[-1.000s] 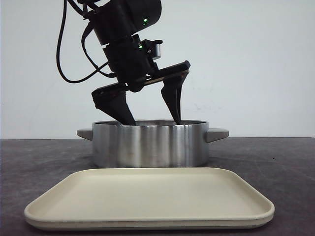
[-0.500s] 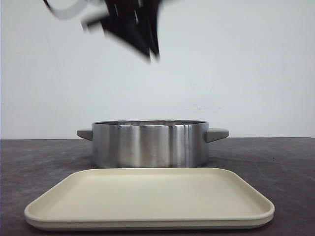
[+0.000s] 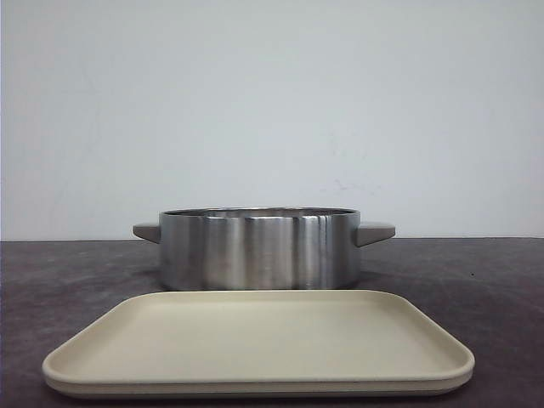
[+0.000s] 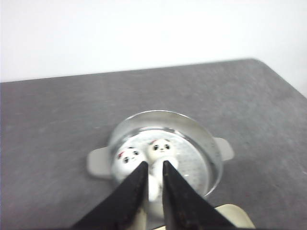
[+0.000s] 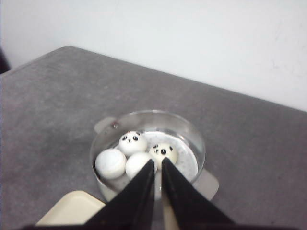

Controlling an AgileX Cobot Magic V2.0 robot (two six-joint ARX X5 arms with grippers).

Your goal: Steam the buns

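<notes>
**Now the arm is gone from the front view**

Nearest, low in the frame, the cream tray point(image 3: 255, 340) is left bare. Behind it, the steel pot point(image 3: 259, 251) holds four buns point(image 5: 133, 142). Both grippers, left point(image 4: 154, 175) and right point(image 5: 158, 171), are seen drawn together, empty, raised well above. Loading appears finished.

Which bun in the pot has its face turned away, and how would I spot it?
Find the steel pot on the grey table, beyond the cream tray. Four white buns sit inside. In the right wrist view, two show panda faces; the plain bun lies nearest the tray corner, beside the other blank one.
</notes>
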